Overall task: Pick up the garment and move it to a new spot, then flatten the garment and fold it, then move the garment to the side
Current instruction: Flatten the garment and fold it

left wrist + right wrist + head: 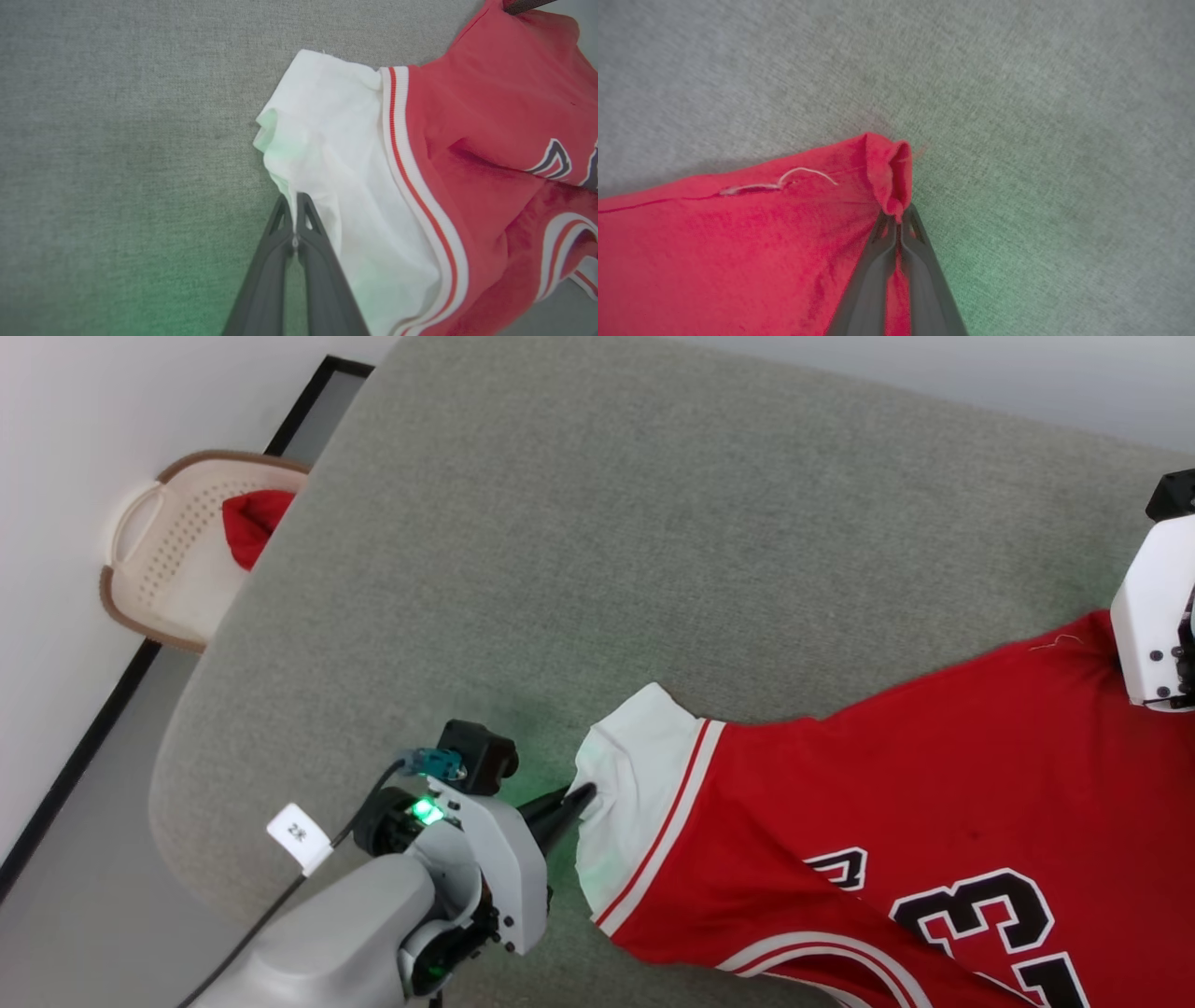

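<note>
The red garment (934, 775) lies spread on the grey-green cushion surface, its white sleeve (635, 803) pointing left and black white-outlined numerals showing at the lower right. My left gripper (583, 795) is shut on the edge of that white sleeve (336, 154); in the left wrist view its gripper (294, 200) pinches the cloth between its tips. At the right edge of the head view is my right arm's white housing (1158, 616). In the right wrist view my right gripper (896, 217) is shut on a bunched red corner (889, 172) of the garment's hem.
A cream perforated laundry basket (163, 569) holding a red cloth (254, 523) stands on the floor at the upper left, beside the cushion's edge. The cushion (579, 541) spreads wide and bare above the garment. A white loose thread (784, 182) lies on the hem.
</note>
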